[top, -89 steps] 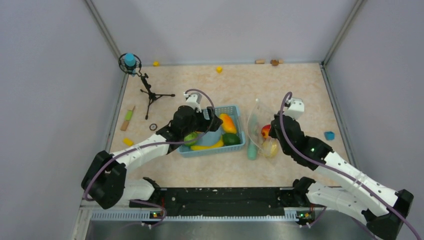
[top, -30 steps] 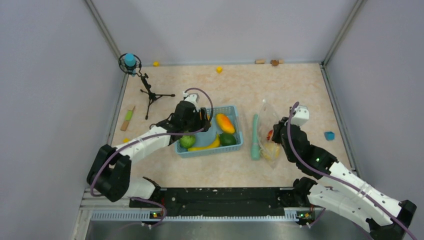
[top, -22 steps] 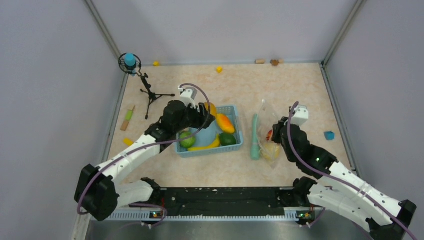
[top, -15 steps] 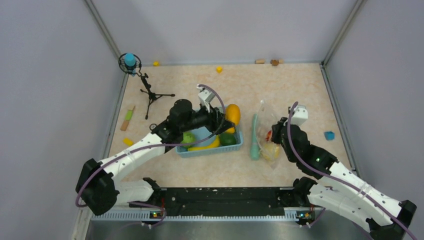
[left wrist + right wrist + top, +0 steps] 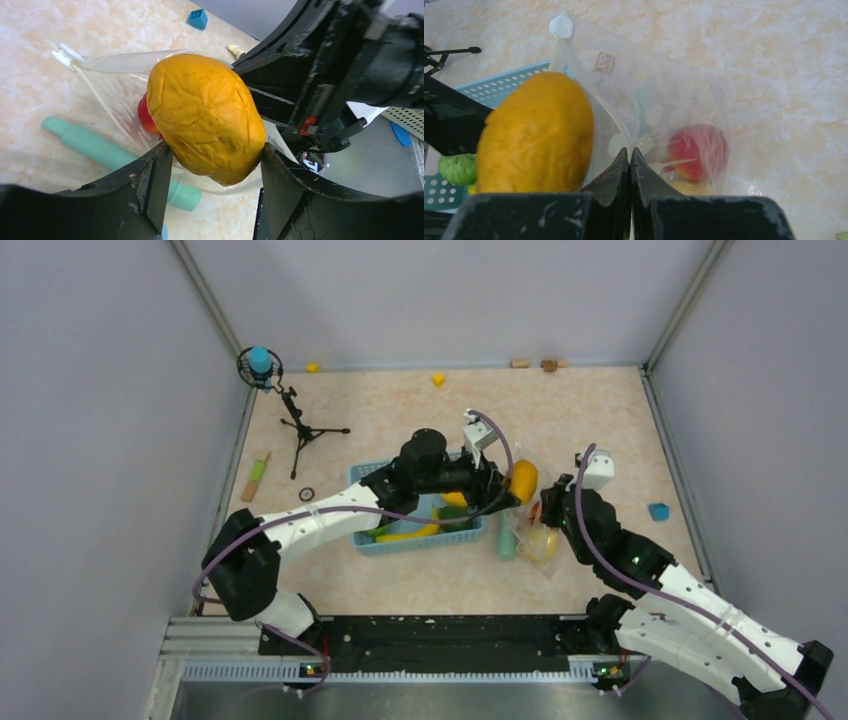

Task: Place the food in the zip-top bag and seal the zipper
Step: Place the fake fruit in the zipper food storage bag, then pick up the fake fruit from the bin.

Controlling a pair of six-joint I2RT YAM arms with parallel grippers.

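My left gripper [image 5: 214, 150] is shut on an orange-yellow fruit [image 5: 205, 117], held in the air at the mouth of the clear zip-top bag [image 5: 664, 95]. From above, this fruit [image 5: 523, 480] hangs just left of my right gripper [image 5: 553, 502]. My right gripper [image 5: 630, 152] is shut on the bag's rim, holding the zipper [image 5: 600, 102] edge up. A red fruit [image 5: 698, 150] and a yellow one [image 5: 543, 540] lie inside the bag. More food sits in the light-blue basket [image 5: 365, 475]: a banana [image 5: 405, 536], a light green fruit [image 5: 458, 169] and an orange one [image 5: 455, 499].
A teal stick [image 5: 505, 540] lies between basket and bag, partly under the bag. A blue block [image 5: 658, 511] sits to the right. A black tripod [image 5: 300, 430] and small fan [image 5: 260, 365] stand at the back left. Yellow blocks [image 5: 438, 378] lie near the back wall.
My left arm lifted the orange-yellow fruit out of the basket and swung it right to the bag's mouth. My right gripper stayed put, shut on the bag's rim.
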